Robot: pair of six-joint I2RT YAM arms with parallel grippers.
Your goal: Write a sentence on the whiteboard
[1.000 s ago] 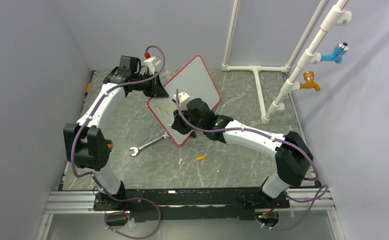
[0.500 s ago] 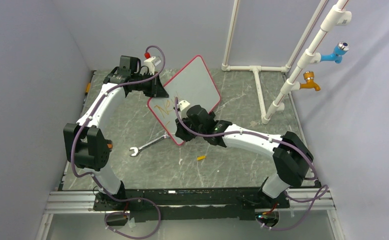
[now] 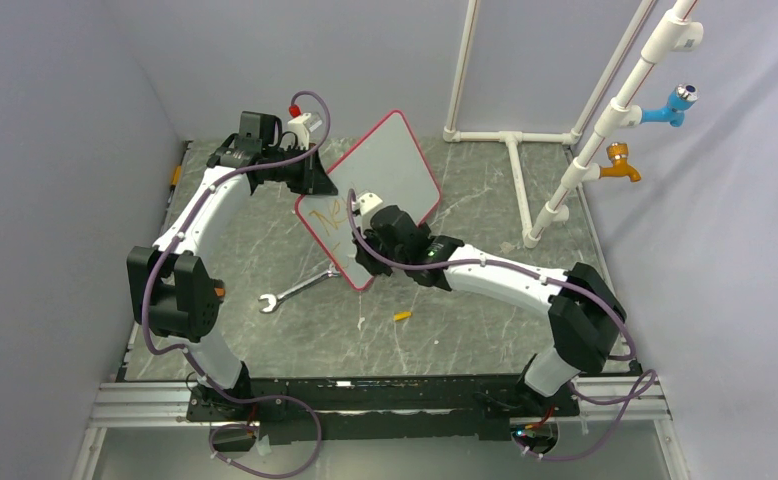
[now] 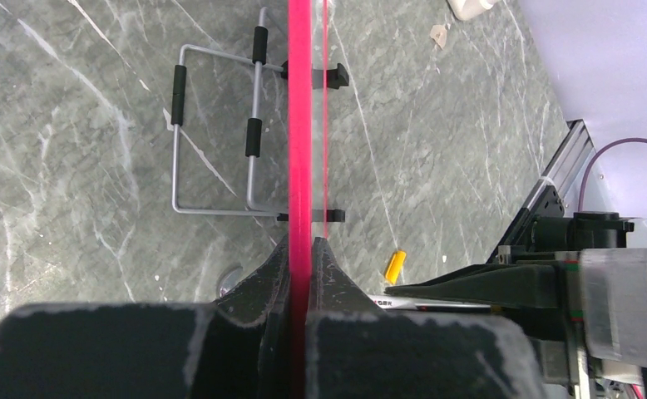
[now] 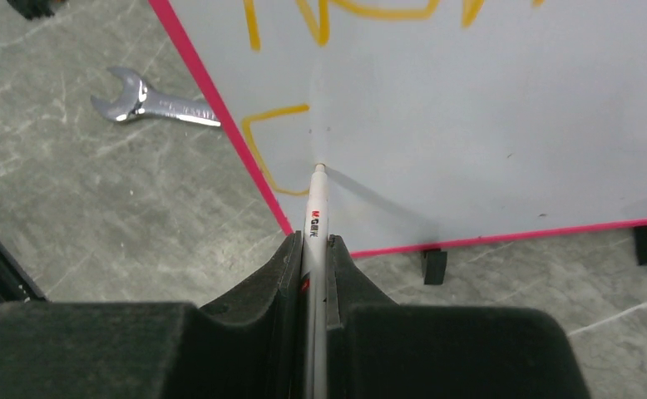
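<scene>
The left pincer (image 4: 302, 249) was closed tight on the red rim of the whiteboard (image 4: 300, 125), which ran straight out ahead of its fingers, seen edge-on. To the left of that edge, past the fingertips, a wire stand (image 4: 212, 133) with black sleeves lay against the desk (image 4: 71, 166). Low and to the right of the pincer sat a small orange scrap (image 4: 395, 266).

The right pincer (image 5: 313, 245) was closed on a slim grey marker (image 5: 315, 208) that stuck out forward between its fingers. The marker's tip touched the white face of the whiteboard (image 5: 470, 125) directly ahead, just inside the lower red rim. The orange sentence (image 5: 276, 110) had only begun. One angular stroke sat just left of the tip and a few letters lay further ahead at the top edge of the view. Two black feet (image 5: 434, 264) showed under the rim, to the right of the fingers. A wrench (image 5: 150, 101) lay flat on the desk, ahead and to the left of this pincer, near the board's corner.

From above, the whiteboard (image 3: 385, 165) stood tilted between the two pincers.
</scene>
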